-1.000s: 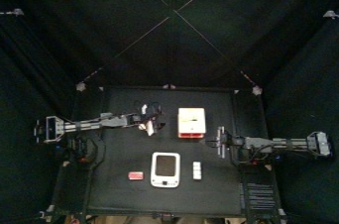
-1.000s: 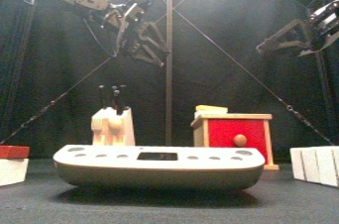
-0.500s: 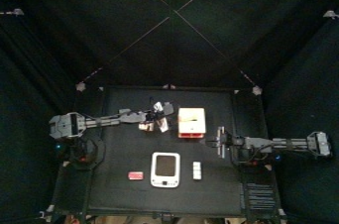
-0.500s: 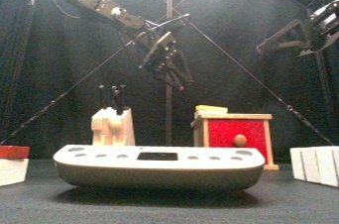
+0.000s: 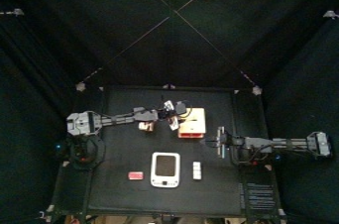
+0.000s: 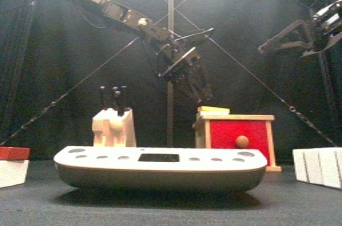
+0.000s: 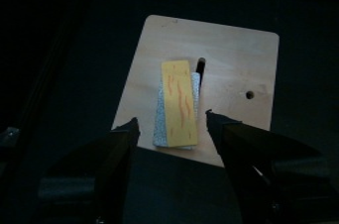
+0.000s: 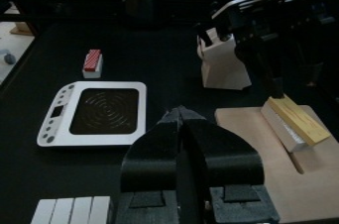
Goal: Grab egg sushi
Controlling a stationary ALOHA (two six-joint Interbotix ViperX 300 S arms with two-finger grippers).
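The egg sushi (image 7: 175,101), a pale yellow block with a reddish strip, lies flat on the wooden top (image 7: 225,64) of a red-fronted box (image 6: 235,138). The front view shows the egg sushi (image 6: 211,111) poking up at the box's back left, and it lies at the edge of the right wrist view (image 8: 299,120). My left gripper (image 7: 179,137) hangs open above it, one jaw on each side of the block's near end, clear of it. The same left gripper (image 6: 187,67) is just above the box. My right gripper (image 8: 183,119) rests shut near the table's right side.
A white rounded induction hob stands at the table's front. Left of the box is a pale knife block (image 6: 114,126). A small red-and-white piece (image 5: 135,175) and white blocks (image 5: 196,172) flank the hob. Black curtains enclose the table.
My left arm has swung right and come down, from over the knife block to over the box with the egg sushi. Its jaws stayed open. The right arm has not moved.
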